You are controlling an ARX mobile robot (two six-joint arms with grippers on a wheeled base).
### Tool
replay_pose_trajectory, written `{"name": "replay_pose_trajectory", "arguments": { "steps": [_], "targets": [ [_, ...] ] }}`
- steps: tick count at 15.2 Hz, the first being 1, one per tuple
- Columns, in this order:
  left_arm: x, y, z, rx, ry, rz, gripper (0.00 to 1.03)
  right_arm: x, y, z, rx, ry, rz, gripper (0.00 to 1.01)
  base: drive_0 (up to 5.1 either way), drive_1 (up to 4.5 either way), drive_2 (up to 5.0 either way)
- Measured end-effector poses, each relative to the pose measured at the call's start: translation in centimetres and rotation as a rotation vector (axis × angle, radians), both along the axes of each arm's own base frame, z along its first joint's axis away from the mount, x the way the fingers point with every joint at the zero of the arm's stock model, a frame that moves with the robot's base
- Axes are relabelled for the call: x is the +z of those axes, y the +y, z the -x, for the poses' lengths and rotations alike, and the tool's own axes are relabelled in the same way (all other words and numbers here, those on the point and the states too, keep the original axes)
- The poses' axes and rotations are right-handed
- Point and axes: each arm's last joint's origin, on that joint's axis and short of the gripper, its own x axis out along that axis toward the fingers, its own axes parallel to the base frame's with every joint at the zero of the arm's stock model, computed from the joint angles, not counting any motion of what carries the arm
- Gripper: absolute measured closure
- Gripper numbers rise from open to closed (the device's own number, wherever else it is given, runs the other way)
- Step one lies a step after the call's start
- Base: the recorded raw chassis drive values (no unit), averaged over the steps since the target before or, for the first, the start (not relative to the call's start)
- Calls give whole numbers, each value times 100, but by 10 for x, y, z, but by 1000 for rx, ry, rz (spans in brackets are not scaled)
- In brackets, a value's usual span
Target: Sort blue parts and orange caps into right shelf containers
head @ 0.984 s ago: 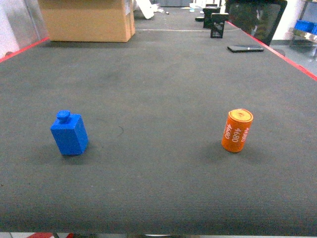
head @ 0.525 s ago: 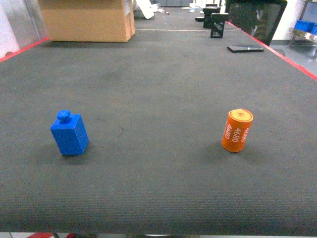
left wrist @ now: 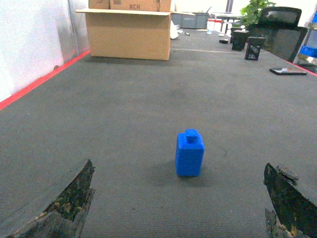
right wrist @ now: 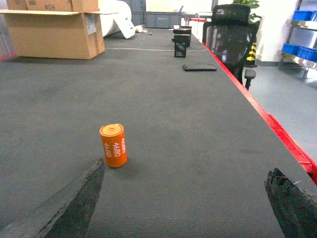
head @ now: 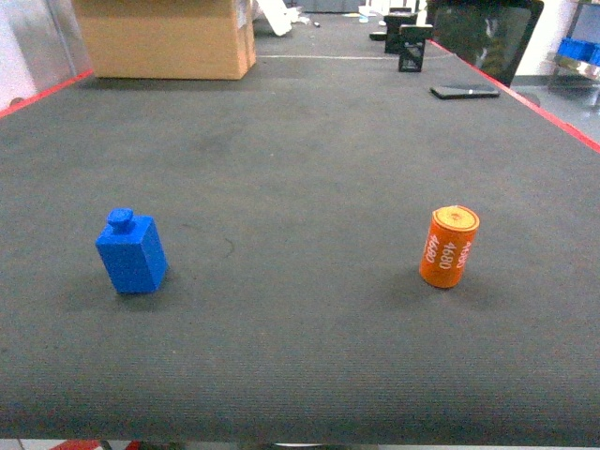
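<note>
A blue part (head: 131, 253) with a round stud on top stands upright on the dark mat at the left. An orange cap (head: 449, 247), a cylinder printed 4680, stands upright at the right. Neither gripper shows in the head view. In the left wrist view my left gripper (left wrist: 178, 162) is open and empty, and the blue part (left wrist: 189, 153) stands just ahead, between the fingertips' line. My right gripper (right wrist: 187, 164) is also open and empty, with the orange cap (right wrist: 113, 146) ahead near its left fingertip. Blue containers (right wrist: 299, 49) sit on a shelf far to the right.
A cardboard box (head: 164, 37) stands at the table's far left. A black phone (head: 465, 91) and small black boxes (head: 411, 47) lie at the far right. A red strip (right wrist: 277, 129) marks the right table edge, and an office chair (right wrist: 230, 34) stands beyond it.
</note>
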Motion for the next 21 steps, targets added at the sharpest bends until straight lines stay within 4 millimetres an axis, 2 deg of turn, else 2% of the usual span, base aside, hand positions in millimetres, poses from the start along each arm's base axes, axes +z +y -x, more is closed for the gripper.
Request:
{"name": "replay_pose_trajectory", "arguments": {
  "steps": [1, 2, 4, 5, 6, 7, 9, 11, 13, 15, 21],
  "targets": [
    [-2, -1, -1, 65, 63, -11, 5, -1, 0, 0, -16, 20, -3, 3, 0, 0, 0],
    [0, -7, -8, 131, 88, -25, 5, -2, 6, -5, -121, 110, -15, 3, 0, 0, 0],
    [15, -9, -37, 227, 38, -23, 5, 10, 15, -26, -192, 78, -39, 3, 0, 0, 0],
    [27, -12, -56, 196, -6, -18, 5, 16, 16, -39, -198, 58, -49, 3, 0, 0, 0],
    [42, -19, -89, 147, -65, -18, 5, 28, 18, -65, -164, 24, -71, 3, 0, 0, 0],
    [47, -24, -120, 116, -78, -18, 5, 37, 24, -93, -115, 10, -76, 3, 0, 0, 0],
    [27, -38, -173, 71, 37, -32, 5, 37, 38, -149, -62, 49, -68, 3, 0, 0, 0],
    [2, -53, -205, 49, 110, -32, 5, 23, 61, -196, 14, 132, -54, 3, 0, 0, 0],
    [-12, -62, -220, 35, 134, -31, 5, 6, 80, -223, 49, 182, -43, 3, 0, 0, 0],
    [-25, -64, -231, 40, 165, -33, 5, -12, 89, -239, 65, 238, -33, 3, 0, 0, 0],
    [-66, -60, -249, 51, 267, -18, 5, -49, 98, -261, 66, 337, -45, 3, 0, 0, 0]
  ]
}}
